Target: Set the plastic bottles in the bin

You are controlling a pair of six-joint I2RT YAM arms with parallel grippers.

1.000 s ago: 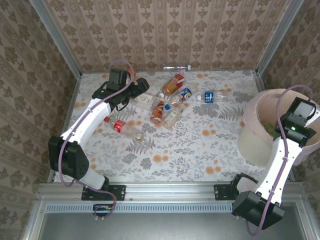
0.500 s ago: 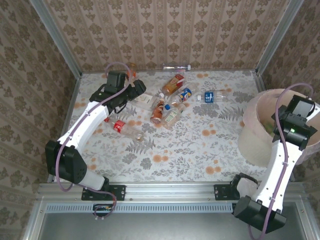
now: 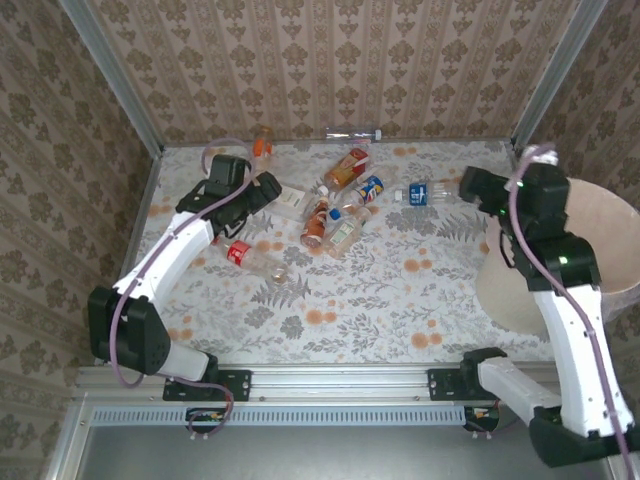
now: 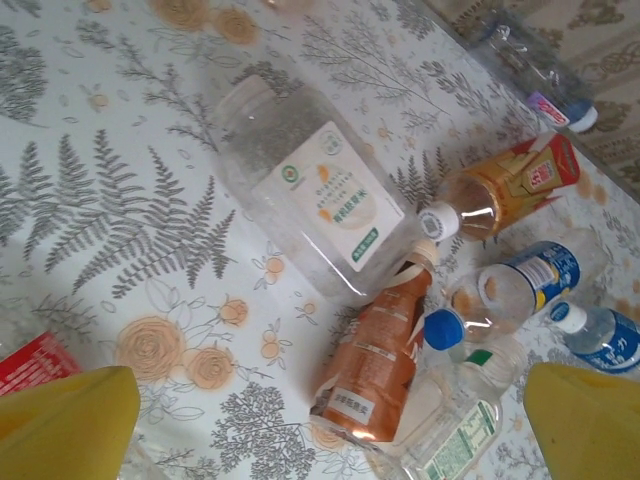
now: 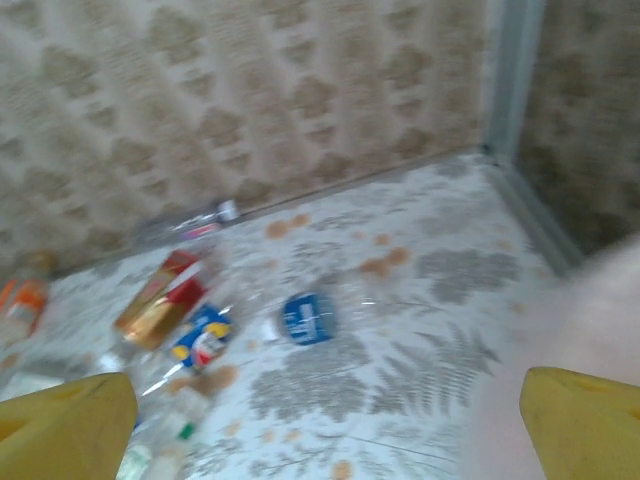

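The bin (image 3: 505, 285) stands at the near right of the surface (image 3: 400, 300). By its far rim the right fingers (image 5: 580, 420) are spread wide, empty. The left fingers (image 4: 65, 420), spread and empty too, hover over a white-labelled bottle (image 4: 320, 195) beside the bottles (image 3: 335, 215) lying mid-surface. A clear bottle (image 3: 352, 135) lies at the far wall.

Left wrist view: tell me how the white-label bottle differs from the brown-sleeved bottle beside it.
The white-label bottle is clear with one label patch, while the brown-sleeved bottle is wrapped almost whole. The white-label bottle looks broader and the brown-sleeved bottle slimmer. The white-label bottle lies roughly at right angles to the brown-sleeved bottle. Both lie on their sides on the table.
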